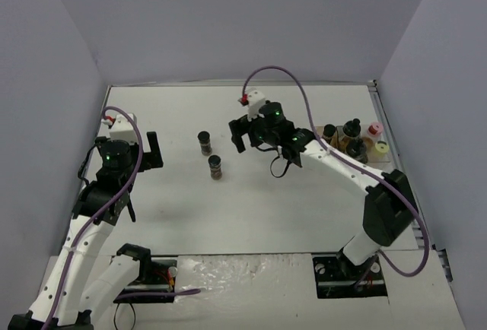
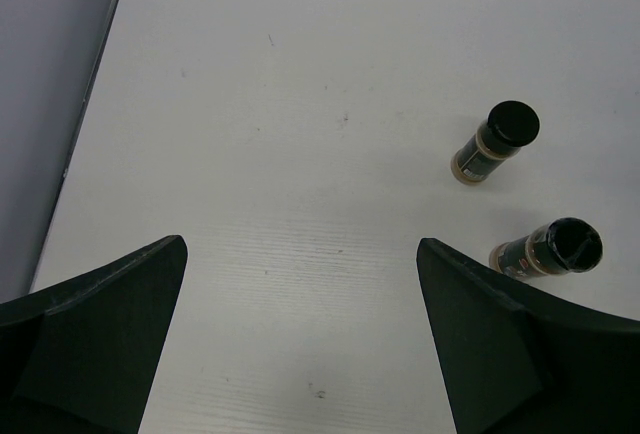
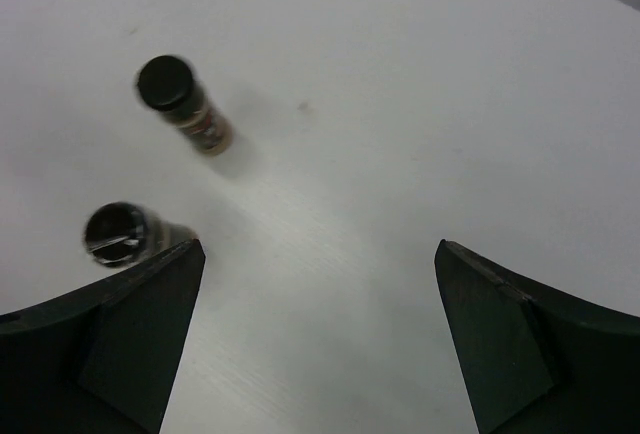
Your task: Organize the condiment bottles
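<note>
The left jaws gape wide, empty, over the bench [image 2: 300, 104]. Ahead to their right stand a farther bottle [image 2: 495, 139] and a nearer bottle [image 2: 548, 251]. The right jaws, also spread and empty, have both ahead-left; other bottles [image 1: 374, 129] cluster behind them.

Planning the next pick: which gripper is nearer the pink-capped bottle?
Right. The right gripper is mid-table, left of the pink-capped bottle; the left gripper is much farther left.

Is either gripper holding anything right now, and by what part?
Nothing is held. The left gripper and right gripper both stand open and empty.
</note>
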Robot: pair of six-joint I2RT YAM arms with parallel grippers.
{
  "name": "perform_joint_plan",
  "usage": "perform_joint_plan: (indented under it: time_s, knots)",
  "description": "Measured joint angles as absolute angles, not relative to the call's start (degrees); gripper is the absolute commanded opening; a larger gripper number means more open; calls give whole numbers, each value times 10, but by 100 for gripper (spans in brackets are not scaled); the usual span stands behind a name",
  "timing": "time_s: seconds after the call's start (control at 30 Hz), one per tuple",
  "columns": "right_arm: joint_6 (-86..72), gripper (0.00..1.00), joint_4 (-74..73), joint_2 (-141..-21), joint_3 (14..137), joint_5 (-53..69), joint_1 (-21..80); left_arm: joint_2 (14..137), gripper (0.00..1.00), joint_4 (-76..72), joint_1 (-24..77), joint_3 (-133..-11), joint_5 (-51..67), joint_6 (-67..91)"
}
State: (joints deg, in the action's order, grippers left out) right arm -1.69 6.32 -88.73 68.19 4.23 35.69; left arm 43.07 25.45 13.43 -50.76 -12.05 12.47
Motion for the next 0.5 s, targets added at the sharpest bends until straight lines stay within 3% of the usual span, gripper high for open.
perform_joint_plan:
  time_s: [0.27,0.43,0.5]
  knots:
    - [22,92,75,-1042,742,84,484,430,97,255,134,-508,-121,125]
    - [33,76,80,-1096,770,82,499,429,97,255,134,-508,-121,125]
    - [35,60,82,-1108,773,82,500,429,97,255,134,-508,-121,125]
